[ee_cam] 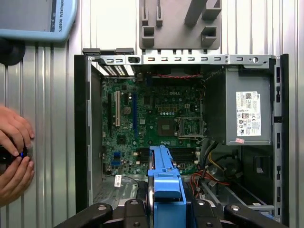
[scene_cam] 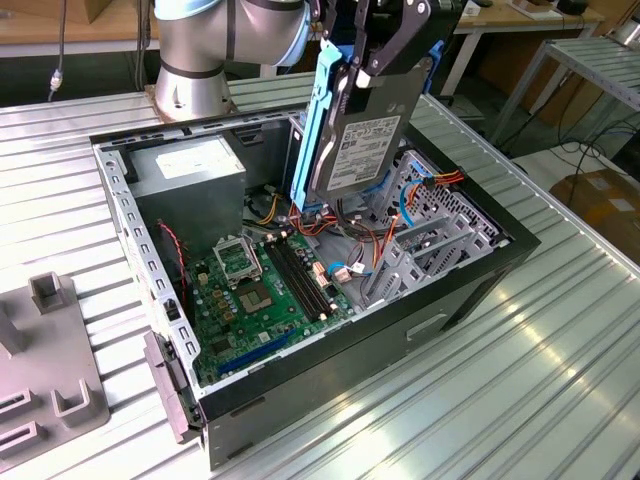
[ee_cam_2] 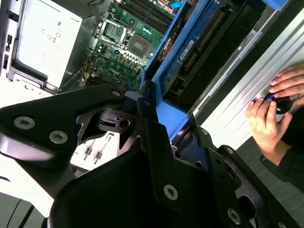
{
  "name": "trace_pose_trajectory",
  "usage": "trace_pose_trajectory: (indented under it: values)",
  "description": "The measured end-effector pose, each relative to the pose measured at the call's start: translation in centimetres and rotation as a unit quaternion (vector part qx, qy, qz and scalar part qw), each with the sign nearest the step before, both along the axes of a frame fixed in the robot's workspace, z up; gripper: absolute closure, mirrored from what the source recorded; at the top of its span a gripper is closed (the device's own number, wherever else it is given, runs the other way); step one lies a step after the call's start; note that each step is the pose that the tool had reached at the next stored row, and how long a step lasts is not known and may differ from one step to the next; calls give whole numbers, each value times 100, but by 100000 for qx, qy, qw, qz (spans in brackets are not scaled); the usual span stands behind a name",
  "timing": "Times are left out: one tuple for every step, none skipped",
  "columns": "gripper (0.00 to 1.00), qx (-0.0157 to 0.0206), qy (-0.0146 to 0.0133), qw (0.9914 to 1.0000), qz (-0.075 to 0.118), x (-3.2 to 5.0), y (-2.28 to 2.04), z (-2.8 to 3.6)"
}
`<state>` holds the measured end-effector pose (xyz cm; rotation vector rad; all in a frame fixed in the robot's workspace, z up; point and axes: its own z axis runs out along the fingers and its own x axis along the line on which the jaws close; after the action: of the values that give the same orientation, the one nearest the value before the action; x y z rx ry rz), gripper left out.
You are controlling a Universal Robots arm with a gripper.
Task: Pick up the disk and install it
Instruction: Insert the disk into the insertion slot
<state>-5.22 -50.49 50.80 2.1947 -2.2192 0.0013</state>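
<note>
Ribbed metal bench [scene_cam: 500,390] carries an open computer case [scene_cam: 330,362].

Item under inspection: the disk [scene_cam: 362,140]. It is held on edge and raised above the case interior, not seated. Its lower end hangs over the cables [scene_cam: 375,240], between the motherboard [scene_cam: 260,290] and the grey drive cage [scene_cam: 430,235].

Hazards, in my judgement:
- The disk hangs tilted, so its blue rails could catch the loose cables or meet the cage askew.
- A grasp at one end could let it swing or slip.
- A person's hands [ee_cam: 14,156] rest on the bench beside the case, near my working space.

My end effector [scene_cam: 362,70] is clenched on the disk's upper end, with only a narrow opening.
</note>
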Motion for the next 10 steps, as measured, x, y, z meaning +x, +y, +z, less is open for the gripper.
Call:
trace_pose_trajectory:
  values:
    - [63, 2, 2, 100000, 2, 0, -1, 0]
    - [63, -3, 2, 100000, 0, -1, -5, 0]
    - [63, 1, 0, 100000, 11, 1, -16, 0]
    - [63, -3, 0, 100000, 8, 1, -34, 0]
    - [63, 8, -2, 100000, 2, 0, -66, -3]
    - [63, -2, 2, 100000, 1, 0, -100, -5]
    - [63, 4, 2, 100000, 0, 0, -149, -10]
    - [63, 3, -1, 100000, 3, 1, -177, -13]
    - [63, -2, 1, 100000, 0, 3, -207, -18]
    - [63, -8, 3, 100000, -1, 6, -225, -22]
